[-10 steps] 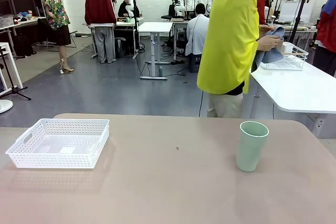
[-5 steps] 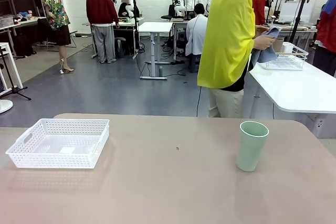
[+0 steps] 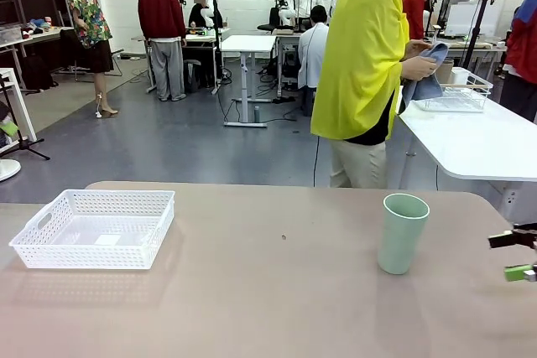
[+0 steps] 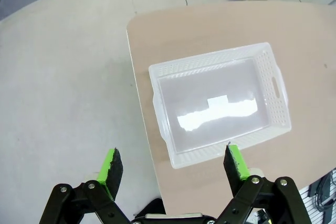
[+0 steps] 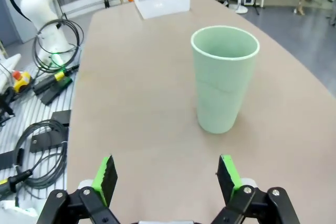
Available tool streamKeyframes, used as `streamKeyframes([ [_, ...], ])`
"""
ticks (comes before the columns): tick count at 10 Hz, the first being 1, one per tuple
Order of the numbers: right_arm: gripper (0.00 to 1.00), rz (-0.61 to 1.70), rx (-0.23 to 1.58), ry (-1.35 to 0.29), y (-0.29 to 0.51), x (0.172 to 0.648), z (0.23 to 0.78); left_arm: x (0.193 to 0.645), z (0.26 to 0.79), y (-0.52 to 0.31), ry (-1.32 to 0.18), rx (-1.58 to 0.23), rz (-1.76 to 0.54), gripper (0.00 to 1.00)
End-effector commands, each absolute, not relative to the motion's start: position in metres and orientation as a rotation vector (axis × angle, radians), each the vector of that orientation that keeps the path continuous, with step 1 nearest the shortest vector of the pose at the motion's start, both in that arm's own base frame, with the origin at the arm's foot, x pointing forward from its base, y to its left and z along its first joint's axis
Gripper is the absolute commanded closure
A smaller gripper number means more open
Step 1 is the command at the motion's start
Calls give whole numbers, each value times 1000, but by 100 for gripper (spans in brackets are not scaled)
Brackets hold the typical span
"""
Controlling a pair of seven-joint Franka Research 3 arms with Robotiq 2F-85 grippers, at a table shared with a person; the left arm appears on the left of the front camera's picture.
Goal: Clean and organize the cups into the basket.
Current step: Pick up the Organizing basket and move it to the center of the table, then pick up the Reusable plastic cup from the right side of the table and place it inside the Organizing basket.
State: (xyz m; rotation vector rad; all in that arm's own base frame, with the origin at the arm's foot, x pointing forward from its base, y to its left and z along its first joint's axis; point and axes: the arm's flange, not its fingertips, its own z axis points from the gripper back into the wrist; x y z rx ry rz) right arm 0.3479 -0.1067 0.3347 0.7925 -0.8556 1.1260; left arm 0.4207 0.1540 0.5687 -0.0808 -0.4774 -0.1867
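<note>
The right tool [image 3: 513,256] has come in at the worktop's [image 3: 268,308] right edge, spread and empty, near the upright mint cup [image 3: 402,234]. The left tool [image 4: 172,161], also spread, hovers above the empty white basket [image 4: 215,60].

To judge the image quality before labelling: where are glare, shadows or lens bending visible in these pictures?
Left wrist view: a bright glare patch lies on the floor of the white basket, and the edge of the table bows from the wide lens. Right wrist view: the mint cup is sharp, its shadow faint. Front view: even light; the basket throws a soft shadow toward the camera.
</note>
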Motion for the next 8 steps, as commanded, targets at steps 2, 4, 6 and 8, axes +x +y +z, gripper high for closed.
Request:
streamKeyframes([
  [2,0,1106,728,-865,-69,363,316,447,550,151,-461,-83,-169,0],
  [4,0,1035,722,-898,-72,369,321,440,547,151,-452,-78,-180,0],
  [6,0,1109,751,-847,-78,371,322,440,547,151,-452,-78,-180,0],
  [8,0,1109,751,-847,-78,371,322,440,547,151,-452,-78,-180,0],
])
